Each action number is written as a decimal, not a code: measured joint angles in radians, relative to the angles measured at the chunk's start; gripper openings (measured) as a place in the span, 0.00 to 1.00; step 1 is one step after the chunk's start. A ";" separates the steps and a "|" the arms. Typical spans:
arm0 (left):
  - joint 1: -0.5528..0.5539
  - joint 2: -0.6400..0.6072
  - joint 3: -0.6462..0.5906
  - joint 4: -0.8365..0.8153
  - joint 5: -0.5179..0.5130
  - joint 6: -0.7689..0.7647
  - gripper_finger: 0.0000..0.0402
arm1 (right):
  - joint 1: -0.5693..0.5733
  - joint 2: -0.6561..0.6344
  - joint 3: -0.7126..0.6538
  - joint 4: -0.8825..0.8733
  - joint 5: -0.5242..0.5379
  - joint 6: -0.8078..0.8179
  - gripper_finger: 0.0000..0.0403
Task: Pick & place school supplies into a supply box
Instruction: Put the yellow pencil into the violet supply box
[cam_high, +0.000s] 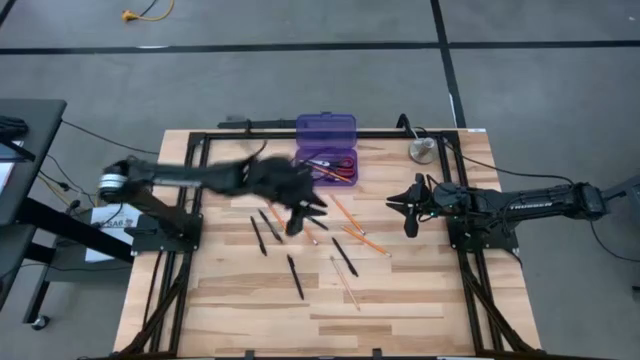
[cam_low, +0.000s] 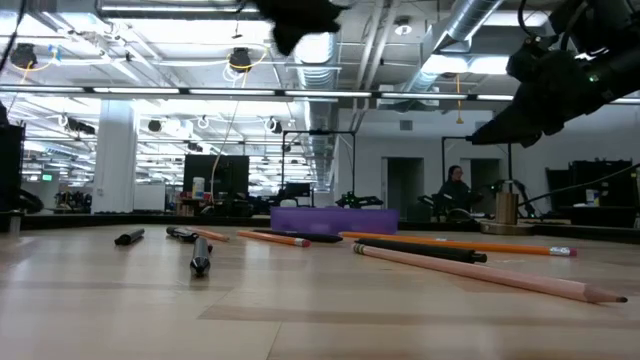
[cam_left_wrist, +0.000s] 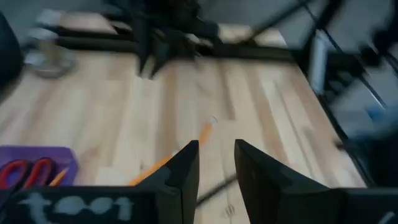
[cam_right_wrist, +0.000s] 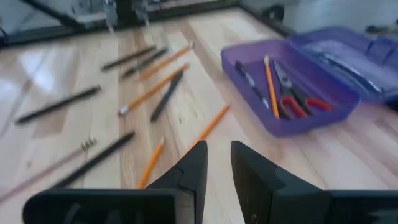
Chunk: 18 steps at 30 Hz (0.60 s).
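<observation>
The translucent purple plastic supply box (cam_high: 327, 150), open at twelve o'clock on the wooden tabletop (cam_high: 400, 290), already held red-handled scissors (cam_right_wrist: 297, 104), an orange pencil and pens, while nine or so lay loose; left tool (cam_high: 296, 222) and right tool (cam_high: 409, 222) hung part-open, empty.

My left gripper (cam_high: 296, 215) reaches in from nine o'clock to mid-table, fingers (cam_left_wrist: 186, 171) slightly parted, gripping nothing. My right gripper (cam_high: 410, 205) waits at three o'clock, fingers (cam_right_wrist: 193, 168) narrowly apart.
</observation>
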 joint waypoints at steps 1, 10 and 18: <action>-0.039 -0.038 -0.082 0.104 -0.072 -0.033 0.23 | 0.000 0.002 0.010 -0.028 -0.001 0.008 0.16; -0.287 -0.277 -0.505 0.472 -0.479 -0.082 0.23 | 0.004 0.139 0.093 -0.093 -0.025 0.051 0.16; -0.327 -0.497 -0.601 0.388 -0.528 -0.056 0.23 | 0.177 0.332 0.142 -0.058 -0.019 0.196 0.18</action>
